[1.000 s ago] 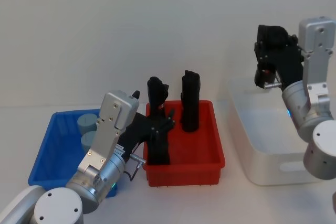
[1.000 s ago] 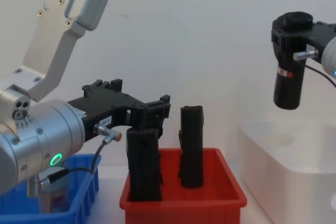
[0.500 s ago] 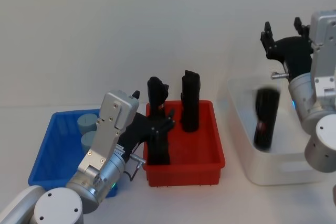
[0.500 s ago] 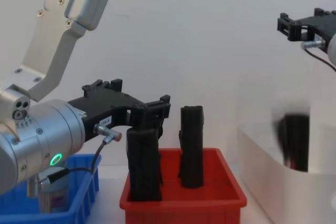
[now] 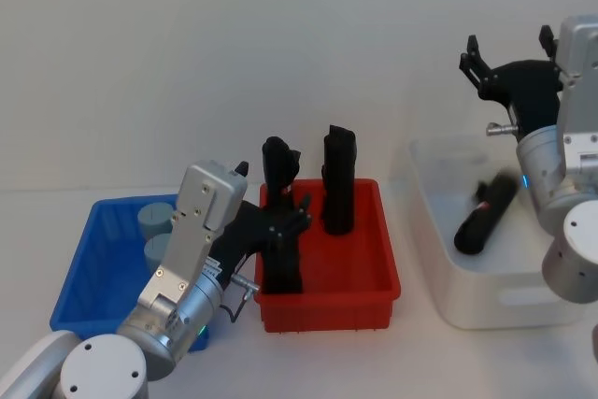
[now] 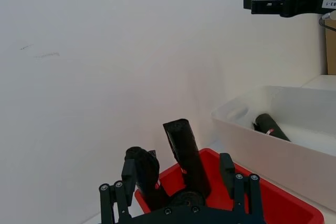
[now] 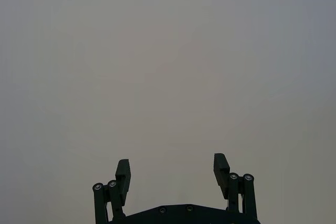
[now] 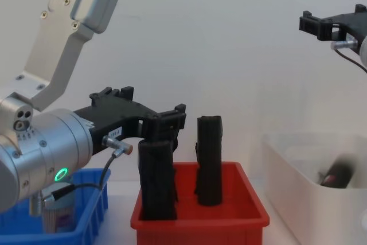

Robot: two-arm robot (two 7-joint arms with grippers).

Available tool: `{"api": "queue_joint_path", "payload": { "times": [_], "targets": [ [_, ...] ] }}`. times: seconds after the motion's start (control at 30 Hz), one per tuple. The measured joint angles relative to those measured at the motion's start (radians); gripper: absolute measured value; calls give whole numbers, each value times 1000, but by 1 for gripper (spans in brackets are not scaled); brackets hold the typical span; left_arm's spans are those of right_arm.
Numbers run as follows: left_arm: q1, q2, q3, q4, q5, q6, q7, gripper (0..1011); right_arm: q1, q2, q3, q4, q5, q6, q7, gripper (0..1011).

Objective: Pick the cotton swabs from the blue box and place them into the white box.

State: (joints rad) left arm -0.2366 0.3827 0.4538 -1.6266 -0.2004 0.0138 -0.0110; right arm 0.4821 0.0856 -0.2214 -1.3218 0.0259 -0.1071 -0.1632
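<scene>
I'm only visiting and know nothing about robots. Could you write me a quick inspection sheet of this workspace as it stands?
Surface: white table with three bins in a row.
Job's things: two tubs of cotton swabs sit in the blue box; the white box holds none that can be seen.
Clutter: red bin with three upright black rolls; a fourth roll lies in the white box.
Tools: left tool open, straddling the front roll; right tool open, high over the white box.
Cables: thin wire looping at the left wrist.
Surroundings: plain pale wall; nothing else seen.
</scene>
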Motion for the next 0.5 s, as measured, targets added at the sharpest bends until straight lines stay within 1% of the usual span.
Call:
{"api": "queue_joint_path", "payload": {
  "times": [0.2, 0.33, 0.5],
  "targets": [
    [12, 11, -5, -15, -4, 8, 16, 1000, 2, 0, 1, 2, 1, -2, -2, 1002],
    [31, 27, -12, -37, -16, 24, 45, 1000, 3, -1, 1, 3, 1, -4, -3, 1002],
    [66, 58, -26, -79, -39, 56, 101, 1000, 3, -1, 2, 3, 2, -5, -3, 1002]
  ]
}}
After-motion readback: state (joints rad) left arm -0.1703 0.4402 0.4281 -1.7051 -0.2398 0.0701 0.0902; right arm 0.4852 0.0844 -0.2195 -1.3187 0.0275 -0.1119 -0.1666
